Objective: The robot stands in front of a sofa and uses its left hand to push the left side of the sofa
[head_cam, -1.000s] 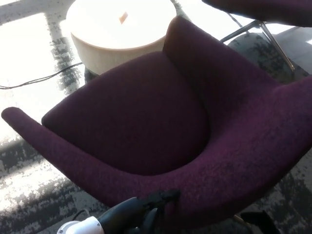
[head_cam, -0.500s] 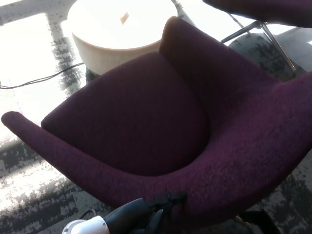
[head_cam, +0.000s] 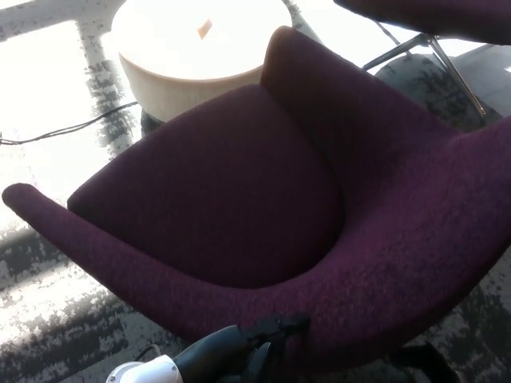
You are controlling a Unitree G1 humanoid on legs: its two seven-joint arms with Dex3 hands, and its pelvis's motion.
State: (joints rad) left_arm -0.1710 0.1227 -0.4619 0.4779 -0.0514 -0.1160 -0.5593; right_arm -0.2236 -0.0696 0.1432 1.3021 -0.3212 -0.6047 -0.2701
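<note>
Grey and white mottled carpet covers the floor, washed out by strong light at the far left. On it stands a dark purple sofa, a one-seat chair with a curved shell, which fills most of the view. Its seat cushion sits in the middle, its back rises toward the far right, and its near arm sweeps from a rounded tip at the left down toward the near edge of the scene.

Beyond the sofa, at the far left, is a round cream table, brightly lit, with a small orange thing on its top, too blurred to name. A thin black cable runs across the floor from the left edge toward the base of the table. At the far right is part of a second purple seat on thin metal legs.

The robot's left hand comes in at the near edge, its black fingers lying against the outer side of the sofa's near shell. How far the fingers are spread cannot be told, and they have hold of nothing that can be seen. Behind the hand, the black forearm ends in a white cuff. The right hand does not show.
</note>
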